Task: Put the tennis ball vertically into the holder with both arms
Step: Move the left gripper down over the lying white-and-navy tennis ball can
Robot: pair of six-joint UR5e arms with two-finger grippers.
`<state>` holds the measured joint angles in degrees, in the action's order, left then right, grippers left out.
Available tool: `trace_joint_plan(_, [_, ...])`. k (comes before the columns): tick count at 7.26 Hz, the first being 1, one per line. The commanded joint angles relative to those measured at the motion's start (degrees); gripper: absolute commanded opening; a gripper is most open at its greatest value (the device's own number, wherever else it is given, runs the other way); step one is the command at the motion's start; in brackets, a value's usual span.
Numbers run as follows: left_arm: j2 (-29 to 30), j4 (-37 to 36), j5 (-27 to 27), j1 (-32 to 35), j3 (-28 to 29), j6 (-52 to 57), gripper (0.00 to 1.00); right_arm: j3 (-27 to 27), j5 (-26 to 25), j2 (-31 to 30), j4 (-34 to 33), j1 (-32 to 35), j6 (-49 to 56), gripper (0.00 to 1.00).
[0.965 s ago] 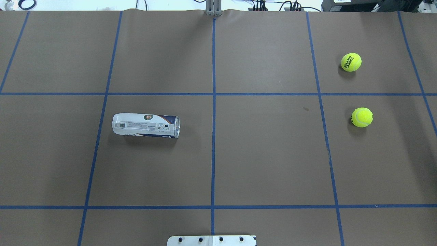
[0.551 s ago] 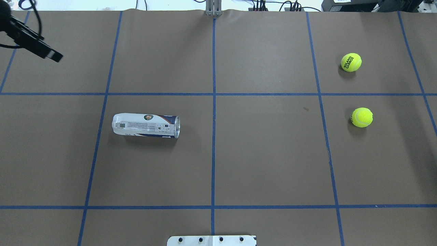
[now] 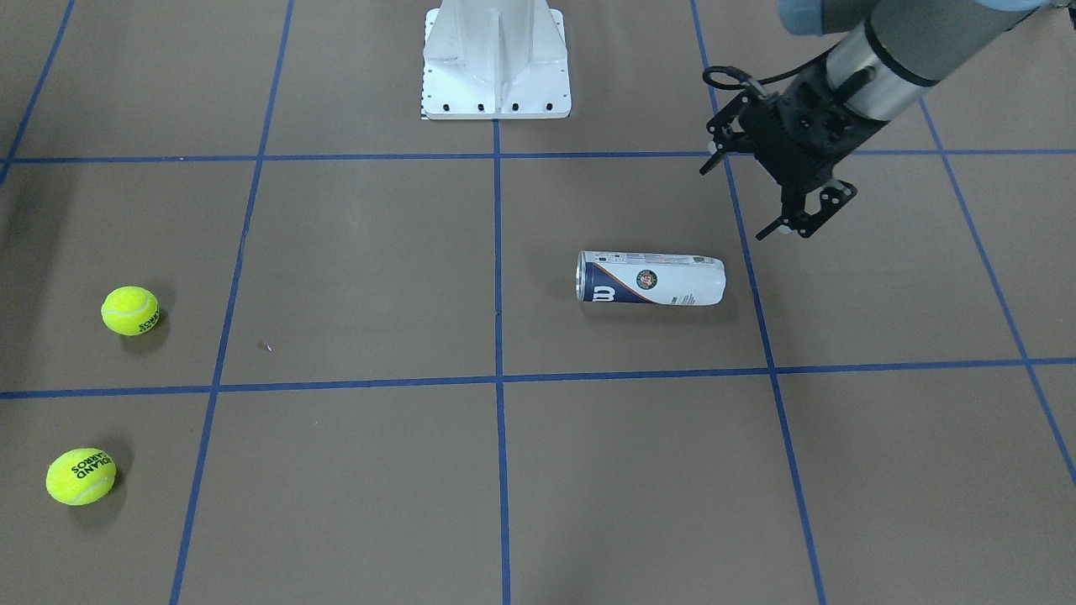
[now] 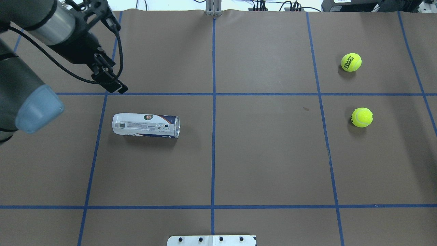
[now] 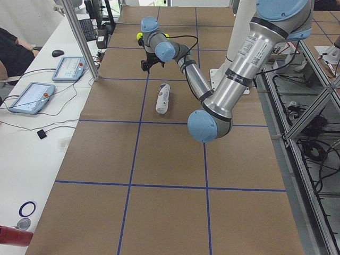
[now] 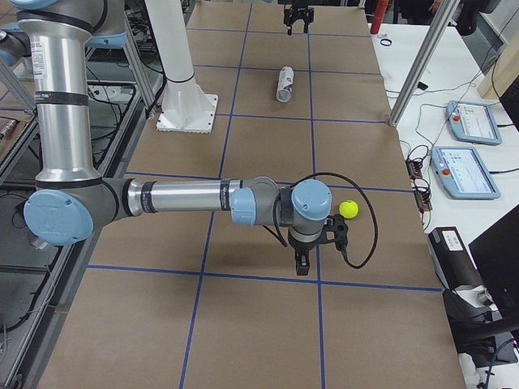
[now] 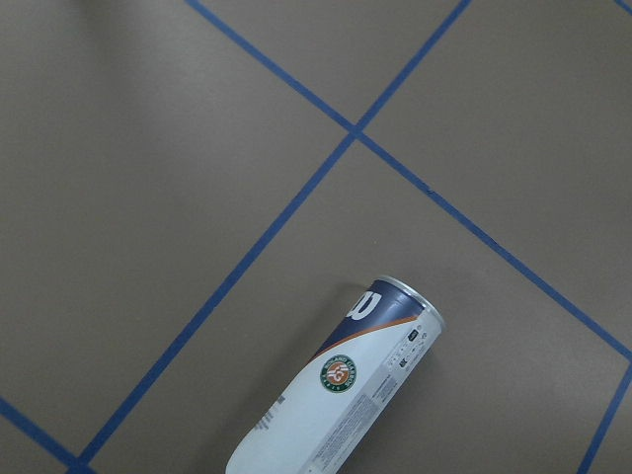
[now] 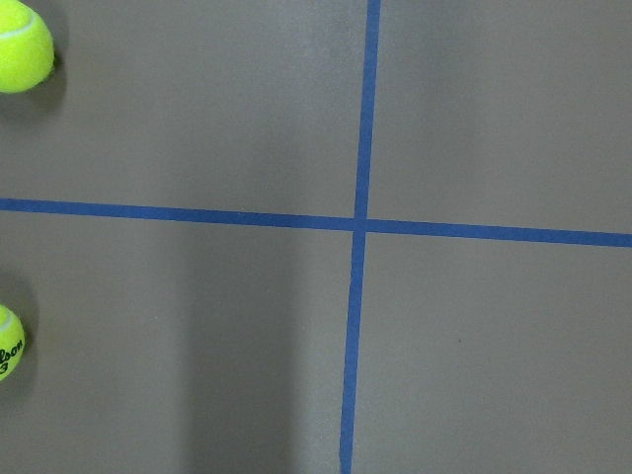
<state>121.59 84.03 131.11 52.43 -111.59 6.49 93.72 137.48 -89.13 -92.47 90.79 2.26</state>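
On the left half of the brown paper-covered table [image 3: 336, 252], the clear plastic, navy-and-white-labelled holder [image 3: 649, 278] lies on its side. The black two-finger left gripper [image 3: 733, 204] hangs near it, spread wide, empty. Right gripper [image 6: 304, 261]: open, empty. Judged next: grasp the holder and stand it upright.

Clear plastic tennis-ball can [image 4: 145, 125] down on its side on the brown paper-covered desk [image 4: 266, 164], robot's left half, mouth towards the centre line; a yellow-green felt tennis ball [image 4: 362, 117] over on the right half, well apart from the can; a second tennis ball [image 4: 351, 62] beyond it, nearer the far edge; black two-finger left gripper [image 3: 740, 202] up above the desk near the can's closed end, clear of it.
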Motion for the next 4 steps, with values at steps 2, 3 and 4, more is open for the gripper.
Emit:
trace_joint_plan(2, [1.6, 0.5, -7.5, -8.9, 1.0, 6.2, 0.99, 0.0, 0.8, 0.1, 0.0, 0.0, 0.0, 0.99])
trace_joint_plan(3, [1.8, 0.6, -9.0, -11.3, 1.3, 6.4, 1.00, -0.1, 0.8, 0.0, 0.0, 0.0, 0.0, 0.99])
trace_joint_plan(4, [3.7, 0.6, -13.8, -14.0, 2.5, 6.5, 1.00, -0.1, 0.8, 0.0, 0.0, 0.0, 0.0, 0.99])
